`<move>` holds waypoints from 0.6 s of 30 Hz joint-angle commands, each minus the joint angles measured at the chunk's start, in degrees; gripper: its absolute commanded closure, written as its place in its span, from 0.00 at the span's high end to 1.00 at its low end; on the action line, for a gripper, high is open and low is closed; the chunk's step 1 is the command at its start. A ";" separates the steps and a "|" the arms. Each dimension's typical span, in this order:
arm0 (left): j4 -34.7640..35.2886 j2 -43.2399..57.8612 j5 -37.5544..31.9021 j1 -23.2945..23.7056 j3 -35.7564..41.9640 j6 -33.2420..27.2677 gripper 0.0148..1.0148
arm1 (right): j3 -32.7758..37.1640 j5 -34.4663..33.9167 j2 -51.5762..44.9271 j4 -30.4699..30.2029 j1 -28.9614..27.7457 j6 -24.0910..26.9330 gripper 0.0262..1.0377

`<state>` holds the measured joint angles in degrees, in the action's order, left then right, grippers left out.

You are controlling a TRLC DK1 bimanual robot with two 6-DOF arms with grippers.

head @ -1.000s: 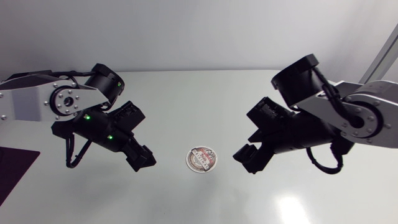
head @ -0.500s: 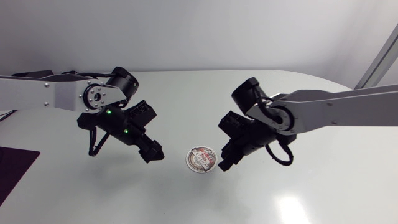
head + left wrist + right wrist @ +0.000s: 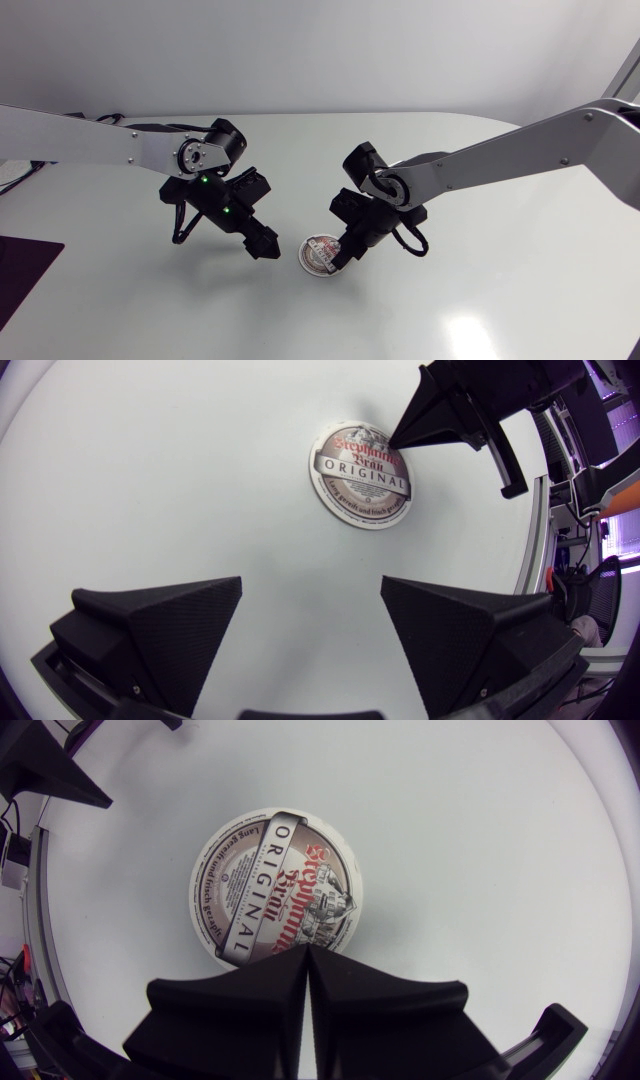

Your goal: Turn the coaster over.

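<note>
Well, the pale glossy table [image 3: 480, 290] is bare at its front edge apart from a bright patch of reflected light. A little further in, about mid-table, the beer coaster [image 3: 322, 255] lies flat with its printed face up. It is round, so it has no long axis. In the right wrist view the lettered band across its face runs slantwise to the fingers.

The right gripper [image 3: 343, 252] has its two fingers pressed together, with nothing between them. Its tips sit over the coaster's right rim and hide that part of the edge. I cannot tell whether they touch the card or hang just above it.

The left gripper [image 3: 262, 246] is just beside the coaster on the other side, clear of it, with its fingers spread apart. Behind them, both arms stretch back towards the table's sides.
</note>
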<state>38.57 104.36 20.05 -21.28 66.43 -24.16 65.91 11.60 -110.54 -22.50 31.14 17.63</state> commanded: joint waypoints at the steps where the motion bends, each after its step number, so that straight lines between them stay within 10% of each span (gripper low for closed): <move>1: 0.28 2.61 1.57 0.01 2.30 0.34 0.96 | 0.98 0.09 -2.66 -0.35 -0.02 1.09 0.02; 18: 5.82 10.60 7.19 0.45 7.92 0.70 0.96 | 4.58 2.38 -5.03 -2.11 5.78 -0.66 0.02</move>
<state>43.46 113.14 26.65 -21.10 73.03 -23.94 70.65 13.58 -114.08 -22.98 36.67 17.58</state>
